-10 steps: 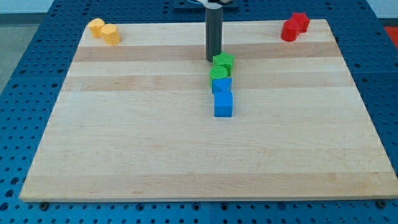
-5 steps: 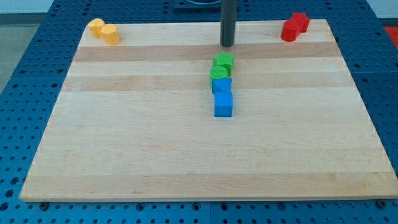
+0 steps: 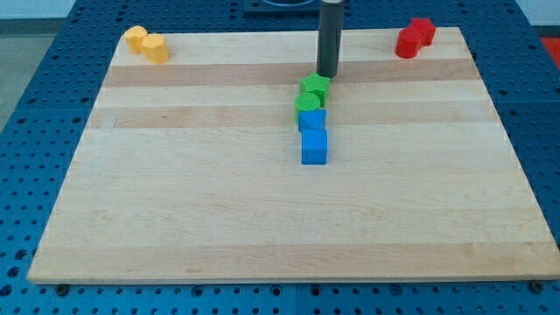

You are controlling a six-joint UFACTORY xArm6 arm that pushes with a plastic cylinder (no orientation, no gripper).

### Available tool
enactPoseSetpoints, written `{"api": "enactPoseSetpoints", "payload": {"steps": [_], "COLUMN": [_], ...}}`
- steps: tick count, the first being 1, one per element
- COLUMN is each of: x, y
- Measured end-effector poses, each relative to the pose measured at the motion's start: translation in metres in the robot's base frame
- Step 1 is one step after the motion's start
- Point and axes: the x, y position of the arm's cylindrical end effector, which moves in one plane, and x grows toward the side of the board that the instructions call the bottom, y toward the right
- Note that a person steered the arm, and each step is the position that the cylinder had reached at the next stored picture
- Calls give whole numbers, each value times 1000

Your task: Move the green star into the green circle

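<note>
The wooden board (image 3: 175, 201) fills the scene, lying on a blue perforated table (image 3: 26, 105). The dark rod (image 3: 330, 35) comes down from the board's top edge, and there is no gripper on it at all, just a plain end. Its tip (image 3: 327, 75) sits just above and slightly right of the green star (image 3: 315, 87), very near it; contact I cannot tell. Mid-board, a tight column runs downward: green star, then the green circle (image 3: 308, 104) touching below it, then a blue block (image 3: 312, 120) and a blue cube (image 3: 315, 147). Two red blocks (image 3: 414, 38) huddle at the top right corner, two yellow blocks (image 3: 146, 44) at the top left corner.
</note>
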Motion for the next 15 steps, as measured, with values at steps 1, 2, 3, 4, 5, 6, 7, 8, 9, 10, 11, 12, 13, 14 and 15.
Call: {"api": "enactPoseSetpoints", "payload": {"steps": [1,2,3,4,5,6,7,8,9,10,11,12,13,14,15], "x": [0,0,6,14,14,14,18,25,28,16,-5,-6,-4,19,30], "y": [-10,-29,-30,-29,-31,-44,-55,-56,-56,-71,-67,-10,50,54,45]}}
